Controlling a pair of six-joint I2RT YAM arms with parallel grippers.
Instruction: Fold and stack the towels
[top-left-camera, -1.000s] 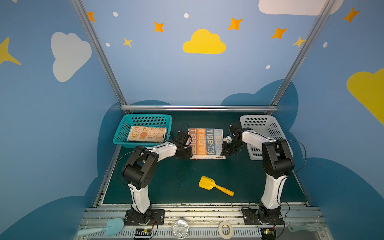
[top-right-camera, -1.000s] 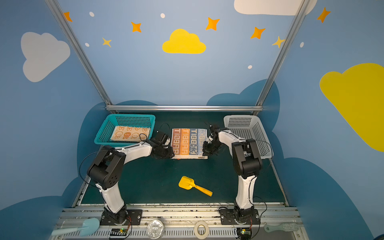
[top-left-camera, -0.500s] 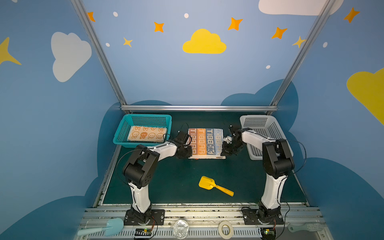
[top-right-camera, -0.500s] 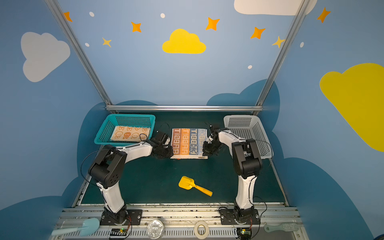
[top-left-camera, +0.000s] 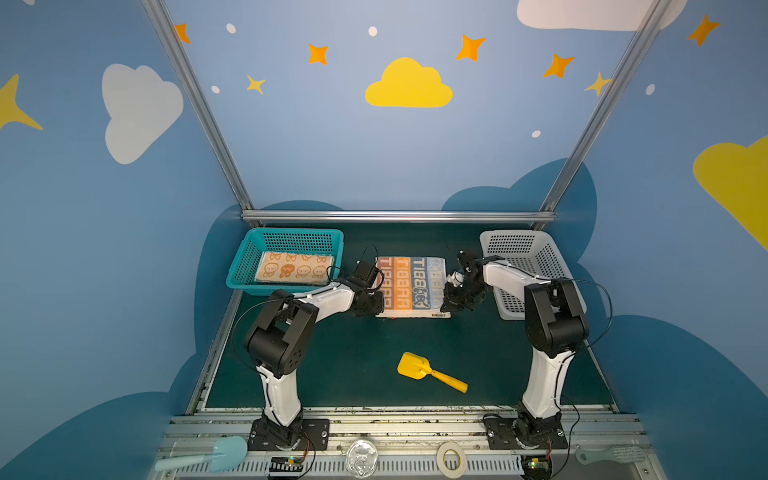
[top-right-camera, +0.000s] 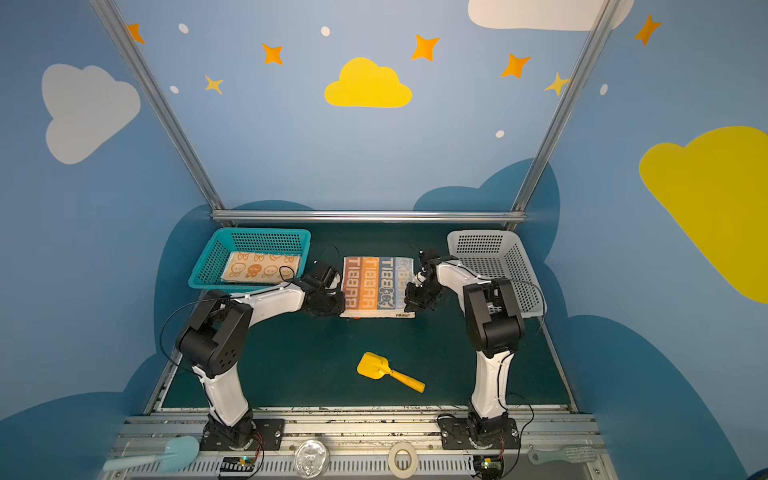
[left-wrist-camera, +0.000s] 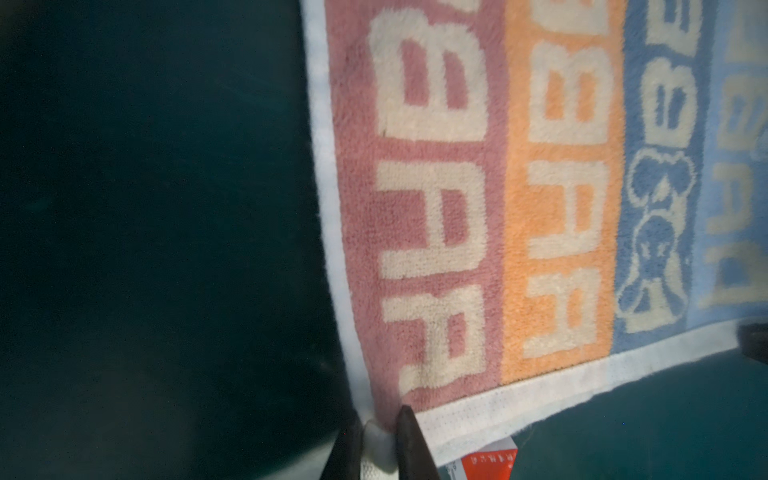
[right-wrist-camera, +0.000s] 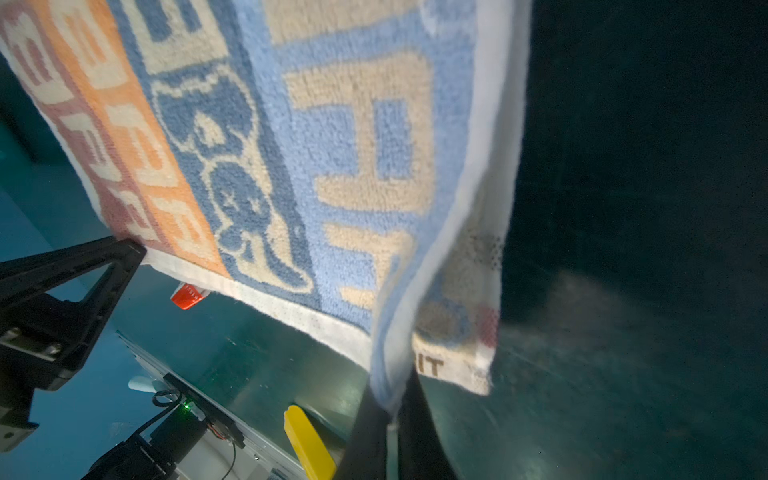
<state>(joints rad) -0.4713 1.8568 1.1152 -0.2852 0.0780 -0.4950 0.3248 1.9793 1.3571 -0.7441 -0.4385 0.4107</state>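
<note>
Striped towel (top-left-camera: 411, 286), orange towel (top-left-camera: 291, 270), teal basket (top-left-camera: 248, 261), white basket (top-left-camera: 509, 245), one each

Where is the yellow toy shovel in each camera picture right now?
In a top view: the shovel lies on the green mat, nearer the camera than the striped towel.
In a top view: same spot, again on the near side of the towel.
Left wrist: not in it.
Right wrist: a yellow part shows past the towel's hem.
Shared landmark: the striped towel, in all four.
</note>
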